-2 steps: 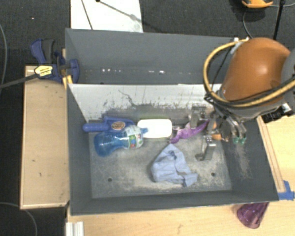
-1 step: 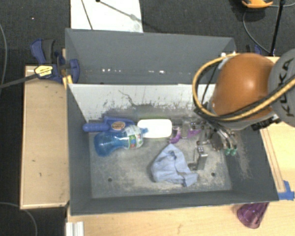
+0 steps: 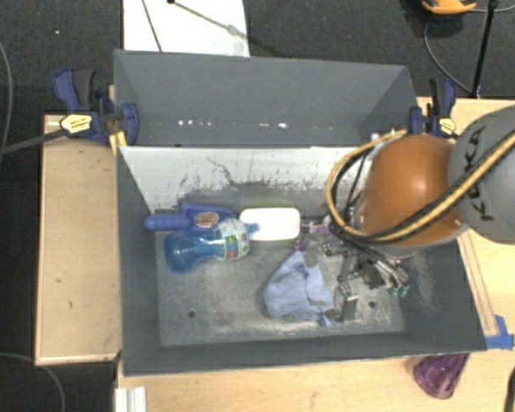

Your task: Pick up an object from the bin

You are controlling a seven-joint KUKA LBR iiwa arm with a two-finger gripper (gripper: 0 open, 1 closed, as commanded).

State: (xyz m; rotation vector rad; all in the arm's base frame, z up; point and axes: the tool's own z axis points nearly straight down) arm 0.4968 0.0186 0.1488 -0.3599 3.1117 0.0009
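My gripper is low in the right part of the bin, under the orange wrist cover, its metal fingers close to the bin floor. Directly to its left lies a crumpled pale blue cloth, with its right edge against the fingers. A small purple thing peeks out just above the gripper, partly hidden by the wrist. I cannot make out anything held between the fingers.
A white oblong block lies at the back middle. Left of it a blue clear bottle with a coloured label lies on its side, and a dark blue handled tool rests behind it.
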